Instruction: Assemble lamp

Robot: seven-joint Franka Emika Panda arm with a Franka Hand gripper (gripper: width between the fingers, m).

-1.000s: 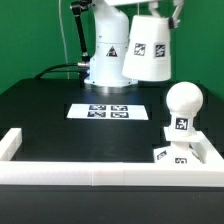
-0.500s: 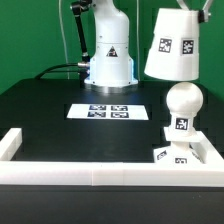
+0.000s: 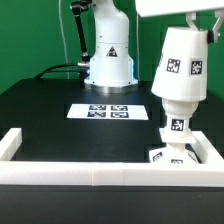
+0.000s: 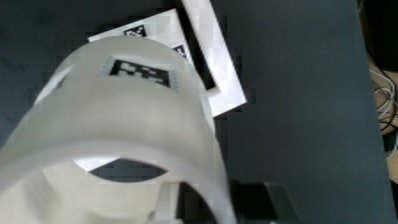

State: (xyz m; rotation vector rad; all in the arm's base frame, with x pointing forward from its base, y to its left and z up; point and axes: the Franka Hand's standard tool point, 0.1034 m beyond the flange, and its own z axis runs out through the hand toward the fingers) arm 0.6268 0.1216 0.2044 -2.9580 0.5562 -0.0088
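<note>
The white tapered shade (image 3: 180,68) hangs in my gripper (image 3: 203,24) at the exterior view's right. It sits low over the bulb, whose round head is partly hidden inside it. The head's lower part and the bulb's tagged stem (image 3: 178,127) show below the shade's rim. The bulb stands on the flat square base (image 3: 170,154) in the rail's corner. In the wrist view the shade (image 4: 116,130) fills most of the picture, and my gripper (image 4: 222,198) is shut on its wall, with one dark finger (image 4: 263,196) outside it.
The marker board (image 3: 104,111) lies mid-table. The white border rail (image 3: 80,172) runs along the front, with arms at both sides. The robot's white pedestal (image 3: 108,62) stands at the back. A flat white tagged piece (image 4: 210,55) shows beyond the shade.
The shade has moved toward the exterior view's right and down, from beside the pedestal to over the bulb. The bulb's round head is now partly covered.
</note>
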